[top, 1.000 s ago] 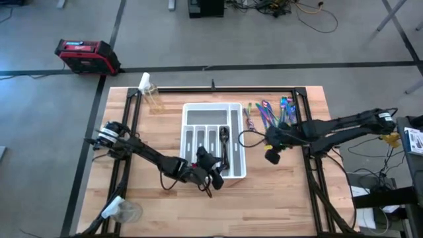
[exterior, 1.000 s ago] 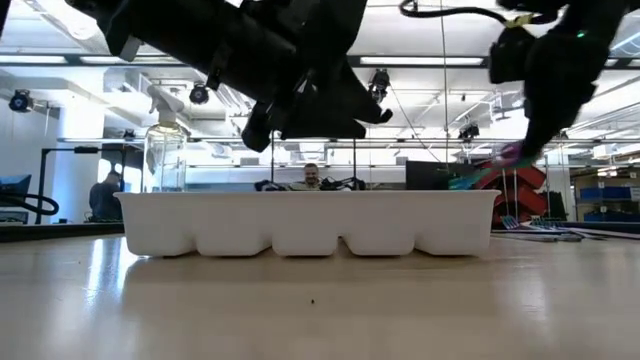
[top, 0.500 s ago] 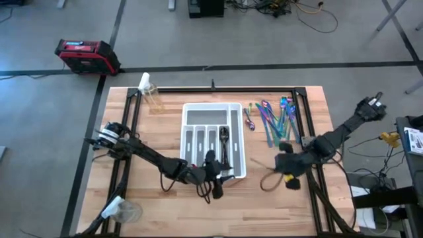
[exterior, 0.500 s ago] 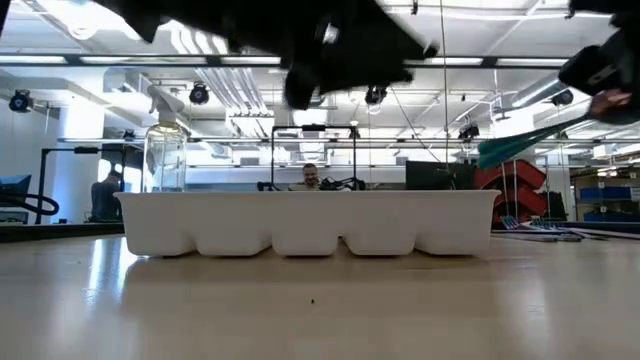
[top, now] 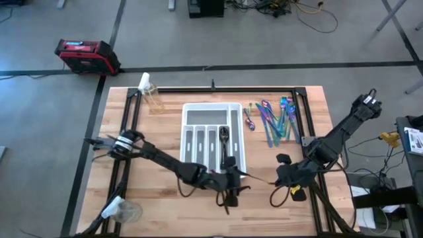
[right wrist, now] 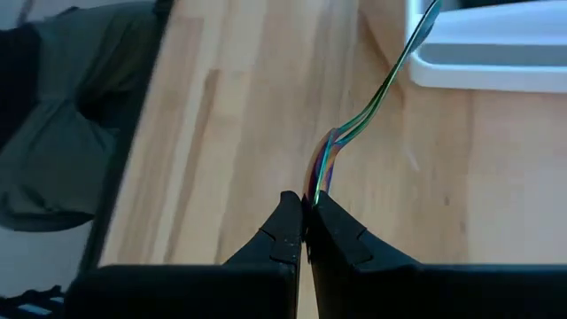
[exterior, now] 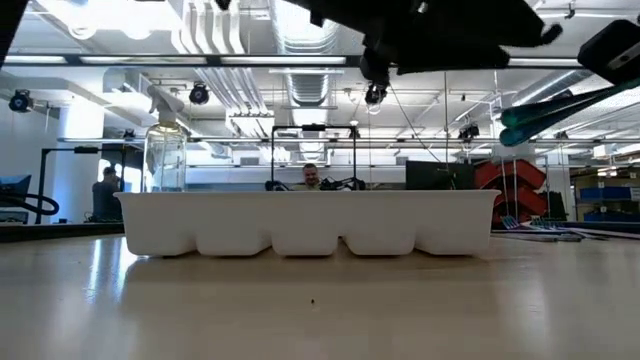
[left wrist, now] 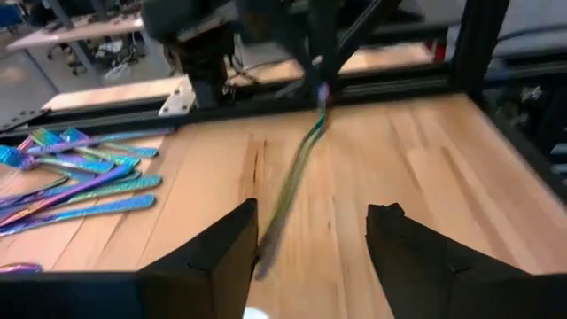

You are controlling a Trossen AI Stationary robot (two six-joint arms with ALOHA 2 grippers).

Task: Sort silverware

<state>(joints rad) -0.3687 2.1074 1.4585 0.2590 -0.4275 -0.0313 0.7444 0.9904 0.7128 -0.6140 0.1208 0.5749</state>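
Looking down from the high view, we've got the right gripper low over the wooden table, just off the near right corner of the white compartmented plastic cutlery tray. Its claw is pinched tight on the head ends of two slim iridescent teal-purple utensils. The right wrist view shows the fingertips squeezed together w/ the head ends between them, and the long thin handles run out toward the tray's corner. Can't tell if they're forks or spoons tbh, the heads are hidden in the claw.

The left gripper sits just beside the tray's near edge, pointing at the right one. In the left wrist view its two dark fingers are spread apart w/ nothing between them, and the held utensils hang down in front of them.

The rest of the silverware, a loose pile of iridescent blue-teal pieces, lies on the table to the right of the tray, well apart from both grippers. One dark spoon already lies in a long compartment of the tray.

Other stuff: clear spray bottle near the far left corner, red toolbox on the floor.
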